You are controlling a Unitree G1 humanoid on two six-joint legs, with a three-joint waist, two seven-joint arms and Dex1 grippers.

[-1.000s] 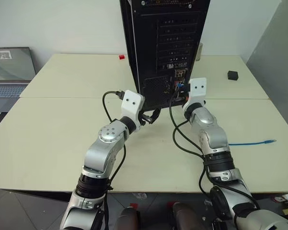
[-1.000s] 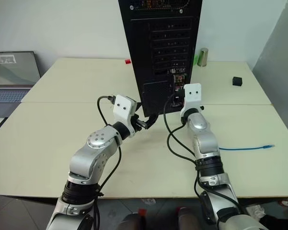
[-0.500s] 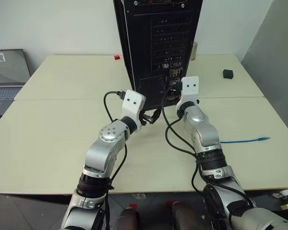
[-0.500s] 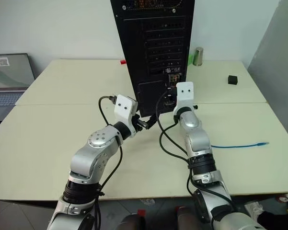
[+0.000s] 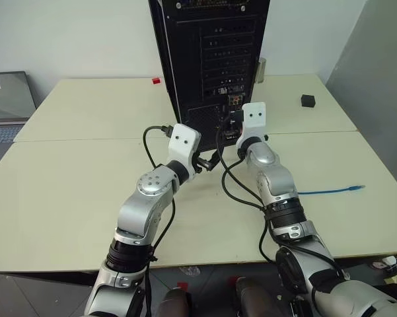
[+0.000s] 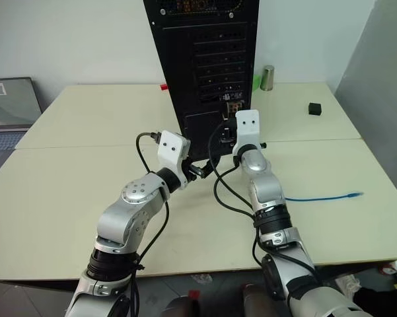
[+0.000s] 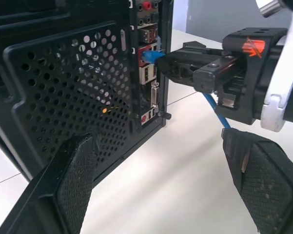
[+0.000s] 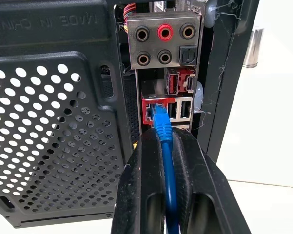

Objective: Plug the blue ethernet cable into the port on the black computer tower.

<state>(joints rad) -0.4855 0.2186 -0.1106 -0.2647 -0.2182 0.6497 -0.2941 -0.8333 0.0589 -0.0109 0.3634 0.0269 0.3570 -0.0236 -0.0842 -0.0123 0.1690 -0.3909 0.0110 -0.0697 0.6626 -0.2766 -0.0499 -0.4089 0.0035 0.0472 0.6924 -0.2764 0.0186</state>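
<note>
Fingers of the right gripper [image 8: 166, 161] were clamped on the blue ethernet cable [image 8: 165, 141], its plug at the red-framed port on the rear of the black computer tower [image 5: 208, 53]. Over the last second this hand had edged leftward across that panel, so the plug now sat in line with the socket; whether it was seated could not be told. Behind the arm the cable trailed over the worktop [image 5: 79, 172] to its free end [image 5: 349, 189]. The left gripper [image 5: 210, 160] hovered near the tower's base, its fingers [image 7: 75, 175] wide apart and empty. Whether any further push remained could not be judged from this.
</note>
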